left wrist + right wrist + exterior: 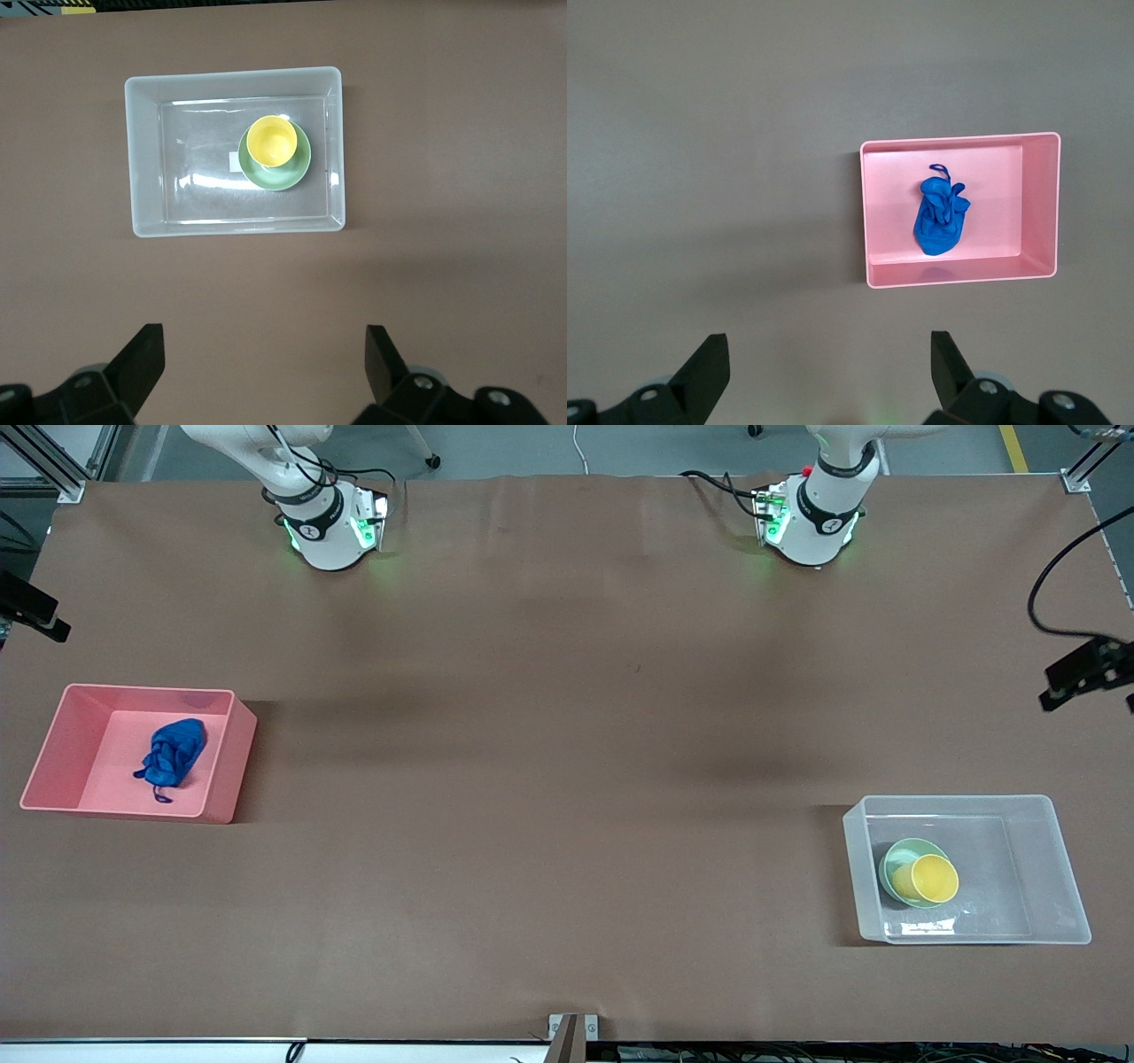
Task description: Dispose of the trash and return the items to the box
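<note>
1. Two white Franka arms have their bases along the top edge of the front view; both are raised, with their hands at the side edges of that frame, and both wait

2. The left gripper (261, 354) hangs high over bare brown table (567, 779), looking down on the clear bin; its two black fingers (142, 359) stand wide apart and hold nothing

3. The right gripper (828, 359) hangs high over bare table, looking down on the pink bin; its black fingers (704, 363) are likewise spread wide and hold nothing

4. The clear plastic bin (1059, 868) sits at the lower right of the front frame, toward the left arm's end of the table. Inside it a mint-green bowl (897, 859) holds a yellow cup (935, 878), which stands upright with its mouth showing

5. The pink bin (62, 735) sits at the middle left of the front frame, toward the right arm's end. A blue wad (174, 753) of crumpled soft material lies on its floor, a thin strand trailing from one end

6. Black gripper fingers jut in at both side edges of the front frame, and nothing lies on the table between the two bins
</note>
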`<state>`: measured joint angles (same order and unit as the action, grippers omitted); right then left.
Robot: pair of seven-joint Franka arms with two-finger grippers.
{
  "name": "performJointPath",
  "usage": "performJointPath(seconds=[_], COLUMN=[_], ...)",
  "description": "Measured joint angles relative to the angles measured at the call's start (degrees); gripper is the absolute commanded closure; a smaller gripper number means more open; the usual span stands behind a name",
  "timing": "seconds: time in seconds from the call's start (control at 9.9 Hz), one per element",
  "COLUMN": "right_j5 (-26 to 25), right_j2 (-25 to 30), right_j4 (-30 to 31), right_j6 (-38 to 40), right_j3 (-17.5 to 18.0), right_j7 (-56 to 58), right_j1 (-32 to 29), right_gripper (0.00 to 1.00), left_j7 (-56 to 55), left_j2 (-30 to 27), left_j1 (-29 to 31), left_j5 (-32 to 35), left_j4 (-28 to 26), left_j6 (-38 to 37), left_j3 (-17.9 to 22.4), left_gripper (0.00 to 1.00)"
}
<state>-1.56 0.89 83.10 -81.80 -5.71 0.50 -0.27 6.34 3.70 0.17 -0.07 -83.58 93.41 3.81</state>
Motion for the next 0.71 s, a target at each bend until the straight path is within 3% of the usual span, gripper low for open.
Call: performJointPath(seconds=[0.3, 0.71], right_j5=[0.0, 0.0], right_j2=[0.0, 0.0], right_j4=[0.0, 0.0], right_j6=[0.0, 0.0], right_j3=[0.0, 0.0], right_j7=[0.0, 0.0], right_j1=[0.0, 0.0], right_gripper=[0.00, 0.00], left_j7=[-2.7, -2.8], left_j2=[-1.0, -3.3], left_j1=[0.0, 0.0], left_j5=[0.0, 0.0], left_j4=[1.4, -1.8], left_j6=[-5.9, -5.4], left_j3=[0.1, 0.1], left_gripper=[0.00, 0.00])
